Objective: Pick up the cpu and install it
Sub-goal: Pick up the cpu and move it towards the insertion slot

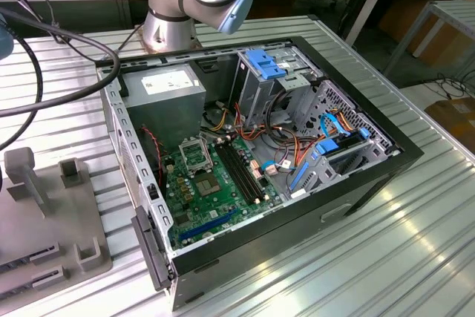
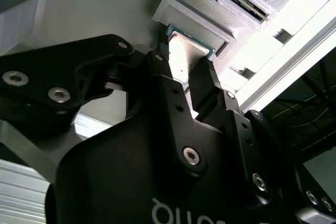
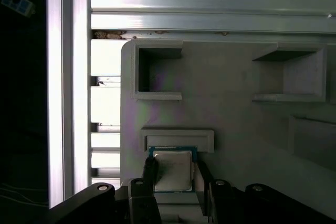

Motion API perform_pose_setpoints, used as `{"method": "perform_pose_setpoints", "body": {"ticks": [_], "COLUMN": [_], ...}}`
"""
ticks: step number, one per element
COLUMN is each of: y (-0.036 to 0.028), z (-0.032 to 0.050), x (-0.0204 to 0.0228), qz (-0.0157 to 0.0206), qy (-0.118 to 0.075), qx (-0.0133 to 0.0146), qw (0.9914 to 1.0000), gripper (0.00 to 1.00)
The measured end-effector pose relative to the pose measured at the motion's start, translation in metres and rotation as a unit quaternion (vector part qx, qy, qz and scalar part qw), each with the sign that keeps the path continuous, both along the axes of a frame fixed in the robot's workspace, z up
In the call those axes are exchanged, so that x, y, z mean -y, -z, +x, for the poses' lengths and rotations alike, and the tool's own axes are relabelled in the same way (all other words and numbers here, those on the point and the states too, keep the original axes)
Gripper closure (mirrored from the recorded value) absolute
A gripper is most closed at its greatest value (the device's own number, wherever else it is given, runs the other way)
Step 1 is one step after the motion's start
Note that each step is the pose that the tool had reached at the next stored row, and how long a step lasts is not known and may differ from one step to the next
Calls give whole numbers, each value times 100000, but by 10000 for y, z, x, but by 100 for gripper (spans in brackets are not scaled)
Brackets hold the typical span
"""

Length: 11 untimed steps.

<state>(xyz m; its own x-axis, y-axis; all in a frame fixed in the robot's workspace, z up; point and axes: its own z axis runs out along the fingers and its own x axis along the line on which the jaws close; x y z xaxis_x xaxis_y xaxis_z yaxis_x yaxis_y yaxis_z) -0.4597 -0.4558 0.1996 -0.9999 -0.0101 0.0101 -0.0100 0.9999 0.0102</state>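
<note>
The cpu [image 3: 172, 170] lies pocketed in the grey tray [image 3: 236, 124] (fingers [image 3: 202, 178] pinching it).

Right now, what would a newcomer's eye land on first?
The open computer case sits in the middle of the exterior view, its green board and cables exposed. In the first wrist view, the gripper is right at the cpu, a small silver square resting on a grey tray.
</note>
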Motion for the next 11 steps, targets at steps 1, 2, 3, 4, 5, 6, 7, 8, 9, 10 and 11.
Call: {"method": "perform_pose_setpoints", "body": {"ticks": [1, 2, 3, 4, 5, 6, 7, 8, 9, 10, 11], "y": [0, 0, 1, 1, 1, 1, 1, 1, 2, 1, 1], "z": [0, 0, 0, -1, -2, -3, -3, -3, -4, -4, -5], "x": [0, 0, 0, -1, 0, 0, 0, 0, 0, -1, 0], "qz": [2, 2, 7, 9, 9, 9, 18, 28, 41, 47, 56], "qy": [0, -4, -4, -38, -115, -190, -276, -348, -420, -491, -626], "qx": [2, 3, 7, 12, 10, 8, 10, 11, 12, 10, 10], "qw": [100000, 100000, 100000, 100000, 100000, 100000, 100000, 99999, 99999, 99999, 99998], "gripper": [57, 57, 57, 57, 57, 57, 57, 57, 57, 57, 57]}}
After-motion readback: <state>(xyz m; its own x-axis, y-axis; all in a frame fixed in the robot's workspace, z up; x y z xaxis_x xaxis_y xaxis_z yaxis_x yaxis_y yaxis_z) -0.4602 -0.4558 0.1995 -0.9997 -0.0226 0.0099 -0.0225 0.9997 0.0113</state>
